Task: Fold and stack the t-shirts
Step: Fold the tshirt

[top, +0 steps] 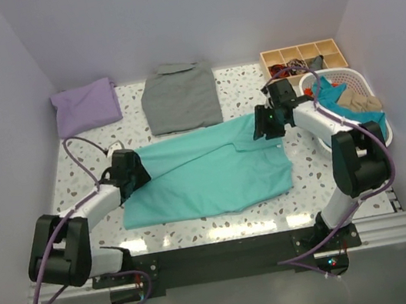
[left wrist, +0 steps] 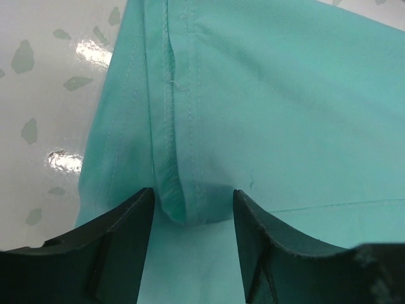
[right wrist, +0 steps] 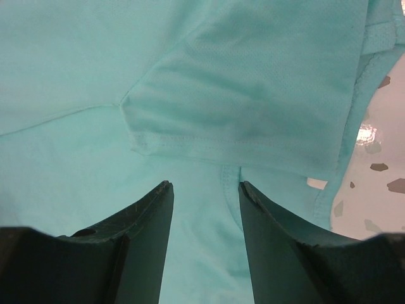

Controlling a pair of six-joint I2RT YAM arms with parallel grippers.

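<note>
Presently the turquoise t-shirt (top: 207,178) lies spread across the middle of the terrazzo table (top: 313,180), partly folded, its upper edge slanting from the left side up towards the right. The left gripper (left wrist: 193,193) sits low at the shirt's left edge with its jaws apart. A doubled hem ridge lies between them but is not pinched, so it holds nothing. The right gripper (right wrist: 205,185) is down over the shirt's far right corner, jaws likewise parted and empty, with the sleeve (right wrist: 253,107) just ahead of its fingertips. Both seem placed at opposite ends so that each can take an edge and carry one fold across together. At the back, the folded lavender t-shirt (top: 86,107) and a folded grey shirt (top: 181,99) lie side by side but apart, probably set there for stacking.
</note>
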